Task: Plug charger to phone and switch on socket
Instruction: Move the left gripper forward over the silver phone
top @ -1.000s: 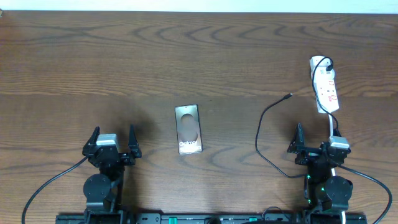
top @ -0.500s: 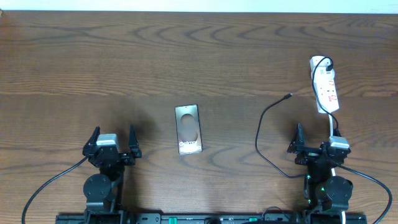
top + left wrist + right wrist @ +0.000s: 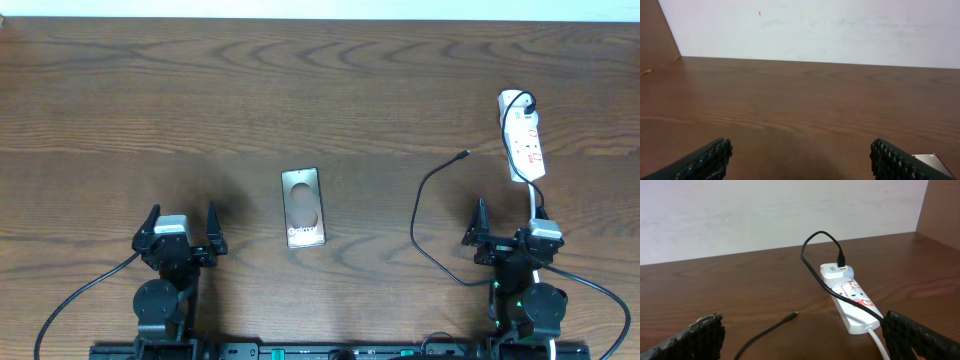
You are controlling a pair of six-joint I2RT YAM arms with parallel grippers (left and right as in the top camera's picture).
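- My left tool (image 3: 182,214) and right tool (image 3: 509,212) are spread wide and empty, ready to grasp.
- The phone (image 3: 303,207) lies flat on the counter (image 3: 300,90) between them.
- The charger (image 3: 416,215) tip lies loose near the socket (image 3: 525,140), within my right tool's reach.

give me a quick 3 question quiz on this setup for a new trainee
1. True or false: the charger tip lies on the table, apart from the phone.
2. Fill in: the left gripper and right gripper both stand ___, holding nothing.
3. The socket lies nearest: A phone, B left gripper, C right gripper.
Key: 1 true; 2 open; 3 C.
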